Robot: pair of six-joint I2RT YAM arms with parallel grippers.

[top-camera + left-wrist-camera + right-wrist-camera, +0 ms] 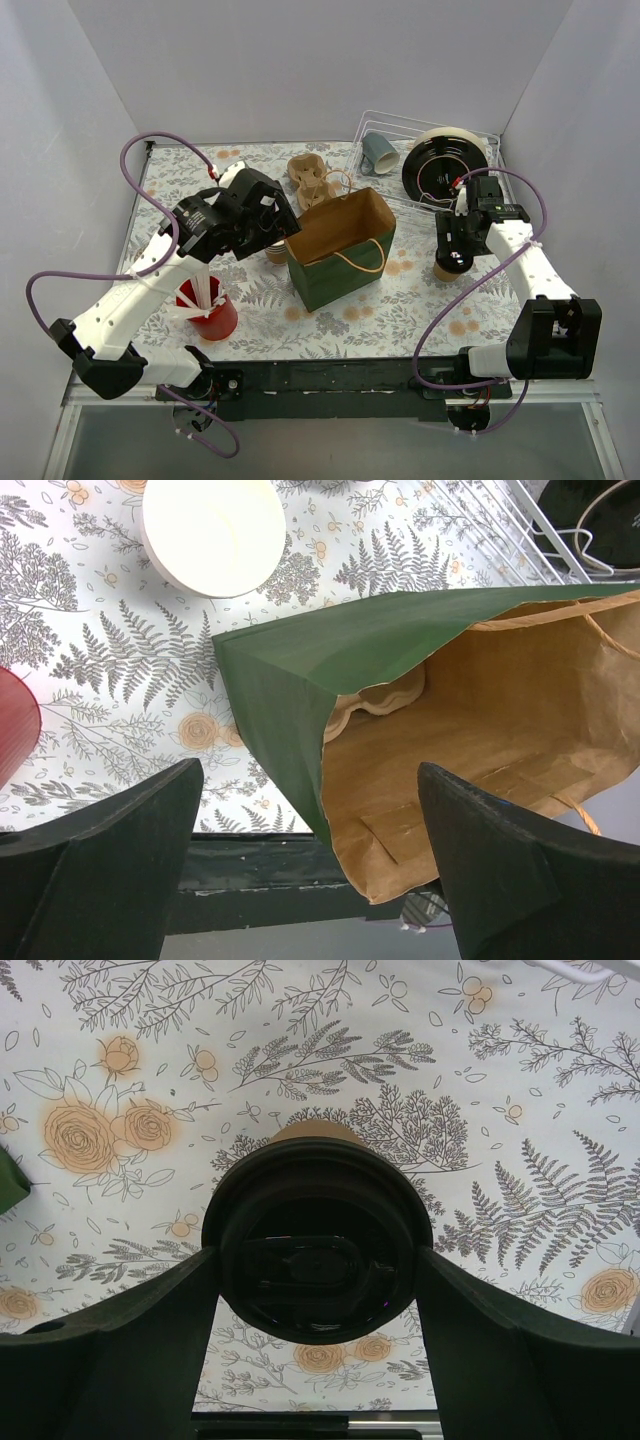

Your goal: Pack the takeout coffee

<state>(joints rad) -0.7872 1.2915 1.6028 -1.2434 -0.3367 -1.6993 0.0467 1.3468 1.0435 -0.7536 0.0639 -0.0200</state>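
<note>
Green paper bag (340, 272) stands open on the table (400, 295), left claw (310, 770) spread wide and empty at its left edge. To its right, right claw (318, 1270) straddles the lidded coffee cup (315, 1190); gripping or only touching, we cannot tell. We judge this the pick-up step: next needs a firm squeeze and an upright lift.

This was a robotics lab test booth, not a café. Plain pale walls (300, 60) boxed in a table (170, 170) with a fern-and-rose printed covering. A white left arm (140, 290) and right arm (535, 270), trailing purple cables (150, 140), were bolted to a black rail (330, 378). The props were staged: a green paper bag (330, 280), a wire rack (400, 122) and a lidded paper coffee cup (315, 1210).
</note>
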